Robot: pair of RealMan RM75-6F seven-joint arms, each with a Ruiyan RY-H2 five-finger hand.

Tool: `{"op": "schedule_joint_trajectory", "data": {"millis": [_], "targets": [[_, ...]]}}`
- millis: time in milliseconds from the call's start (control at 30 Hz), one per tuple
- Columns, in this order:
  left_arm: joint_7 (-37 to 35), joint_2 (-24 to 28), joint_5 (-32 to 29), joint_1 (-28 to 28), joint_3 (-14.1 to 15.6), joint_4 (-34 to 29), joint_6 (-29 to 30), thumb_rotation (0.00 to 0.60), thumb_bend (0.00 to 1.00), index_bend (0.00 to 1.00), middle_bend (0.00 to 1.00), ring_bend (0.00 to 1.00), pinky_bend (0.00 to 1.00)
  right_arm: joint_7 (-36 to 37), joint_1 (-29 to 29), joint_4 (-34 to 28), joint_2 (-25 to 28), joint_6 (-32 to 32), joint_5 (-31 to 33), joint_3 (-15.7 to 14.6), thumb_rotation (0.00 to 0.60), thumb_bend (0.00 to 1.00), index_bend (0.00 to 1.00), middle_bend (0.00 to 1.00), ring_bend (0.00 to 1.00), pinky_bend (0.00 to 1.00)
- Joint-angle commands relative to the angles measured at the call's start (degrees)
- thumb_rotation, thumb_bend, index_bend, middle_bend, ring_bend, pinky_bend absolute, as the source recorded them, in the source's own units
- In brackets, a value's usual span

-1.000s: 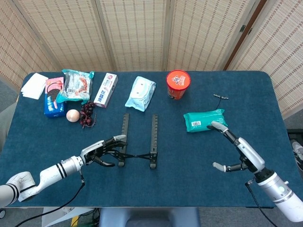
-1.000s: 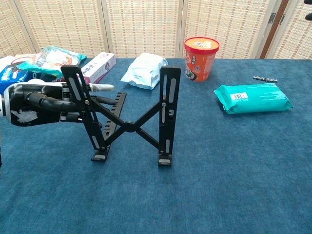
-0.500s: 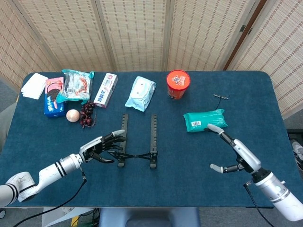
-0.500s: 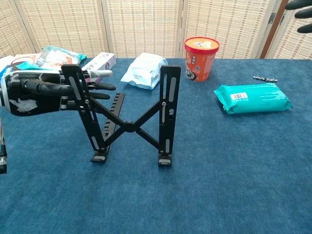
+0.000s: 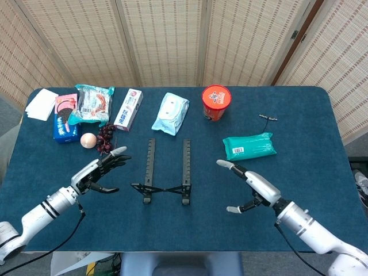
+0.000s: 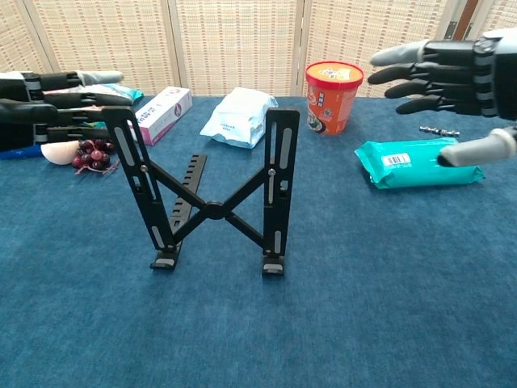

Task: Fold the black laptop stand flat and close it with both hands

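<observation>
The black laptop stand (image 6: 214,194) stands unfolded at mid-table, untouched; the left hand (image 5: 98,172) and right hand (image 5: 248,187) flank it, fingers spread, holding nothing; uneven pressing from one side would likely tip or skid the stand instead of folding it.

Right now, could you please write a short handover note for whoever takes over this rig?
Left hand: open, off to the left of the black X-frame laptop stand, not touching it.
Right hand: open, fingers spread, to the stand's right, also clear of it.
The stand sits upright and unfolded at mid-table on the blue cloth.
Done: nothing on the fold.
Left: grip both sides, fold it flat, close it.
</observation>
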Motion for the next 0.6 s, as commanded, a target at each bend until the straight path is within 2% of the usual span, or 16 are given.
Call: {"op": "schedule_joint_trajectory", "data": {"millis": [33, 167, 600], "targets": [[1.4, 1.3, -0.7, 1.6, -0.2, -1.4, 1.2, 0.600, 0.12, 0.04, 0.15, 0.07, 0.08, -5.0, 3.0, -0.6, -4.0, -4.2, 4.6, 2.7, 0.600, 0.05, 0.00, 0.06, 0.00, 0.06], [2.4, 2.6, -0.8, 3.4, -0.3, -2.3, 2.3, 0.600, 0.12, 0.04, 0.15, 0.07, 0.07, -9.7, 5.8, -0.2, -7.9, -8.0, 9.0, 4.8, 0.600, 0.05, 0.00, 0.06, 0.00, 0.06], [4.3, 4.9, -0.8, 6.5, -1.6, -3.8, 3.6, 0.600, 0.12, 0.04, 0.15, 0.07, 0.07, -25.9, 12.0, 6.0, -21.1, -10.6, 24.9, 11.3, 0.600, 0.10, 0.00, 0.06, 0.00, 0.06]]}}
